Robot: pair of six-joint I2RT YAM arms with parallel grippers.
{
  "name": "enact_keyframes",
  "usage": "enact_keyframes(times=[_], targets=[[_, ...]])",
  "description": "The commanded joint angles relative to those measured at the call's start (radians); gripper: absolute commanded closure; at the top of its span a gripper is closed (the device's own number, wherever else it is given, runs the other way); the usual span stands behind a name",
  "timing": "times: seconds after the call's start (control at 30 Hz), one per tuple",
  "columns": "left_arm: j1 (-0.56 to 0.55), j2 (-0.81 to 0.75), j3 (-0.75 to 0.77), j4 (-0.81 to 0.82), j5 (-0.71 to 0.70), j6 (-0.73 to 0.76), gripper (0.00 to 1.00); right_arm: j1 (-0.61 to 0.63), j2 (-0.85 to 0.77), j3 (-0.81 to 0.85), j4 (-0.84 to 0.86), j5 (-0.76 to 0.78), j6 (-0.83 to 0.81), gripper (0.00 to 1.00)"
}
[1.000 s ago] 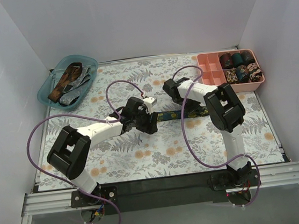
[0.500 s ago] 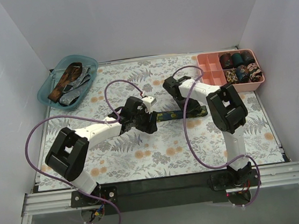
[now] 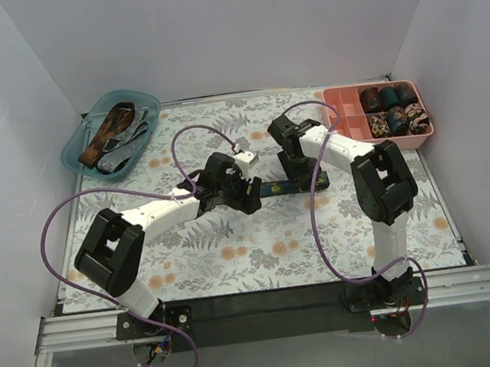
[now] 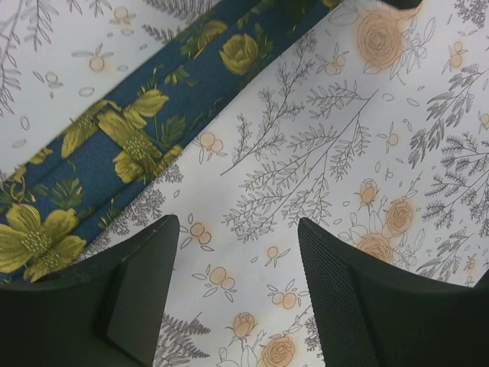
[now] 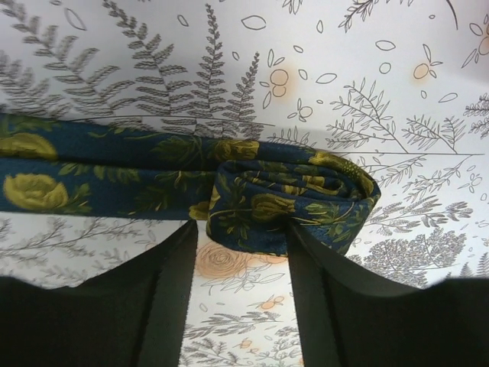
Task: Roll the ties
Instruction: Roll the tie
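Note:
A navy tie with yellow flowers [image 3: 272, 188] lies flat across the middle of the flowered cloth, between the two grippers. Its right end is wound into a loose roll [image 5: 290, 200], and the flat strip [image 5: 76, 168] runs off to the left. My right gripper [image 5: 241, 233] is open at the roll, with its right fingertip [image 5: 299, 237] at the roll's near edge and the left part of the roll between the fingers. My left gripper [image 4: 237, 229] is open over bare cloth, and the tie [image 4: 137, 138] passes diagonally beside its left finger.
A teal tray [image 3: 74, 155] at the back left holds several loose ties [image 3: 115, 127]. A pink compartment tray [image 3: 343, 107] at the back right holds several rolled ties [image 3: 391, 106]. Purple cables [image 3: 189, 138] loop over both arms. White walls close in the table.
My right gripper has opened and let go of the rolled end, which now rests on the cloth. The left gripper has opened a little wider and stayed in about the same place.

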Motion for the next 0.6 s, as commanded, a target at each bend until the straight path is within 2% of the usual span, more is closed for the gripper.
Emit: enact_keyframes(times=[0.0, 0.17, 0.3, 0.4, 0.43, 0.47, 0.57], targets=[[0.004, -0.003, 0.059, 0.010, 0.004, 0.044, 0.40, -0.010, -0.087, 0.011, 0.024, -0.060, 0.020, 0.51], [-0.007, 0.046, 0.130, 0.043, 0.004, 0.136, 0.29, -0.054, -0.174, -0.004, 0.034, -0.129, 0.008, 0.35], [-0.044, 0.125, 0.211, 0.070, 0.016, 0.280, 0.25, -0.131, -0.263, -0.067, 0.077, -0.242, -0.001, 0.25], [-0.079, 0.191, 0.282, 0.092, 0.033, 0.372, 0.22, -0.244, -0.349, -0.166, 0.151, -0.405, -0.018, 0.19], [-0.085, 0.208, 0.300, 0.093, 0.061, 0.431, 0.22, -0.282, -0.374, -0.205, 0.207, -0.513, -0.017, 0.16], [-0.091, 0.223, 0.323, 0.095, 0.078, 0.455, 0.21, -0.363, -0.413, -0.242, 0.241, -0.579, -0.017, 0.14], [-0.108, 0.302, 0.403, 0.093, 0.141, 0.529, 0.20, -0.501, -0.460, -0.374, 0.361, -0.776, -0.012, 0.14]])
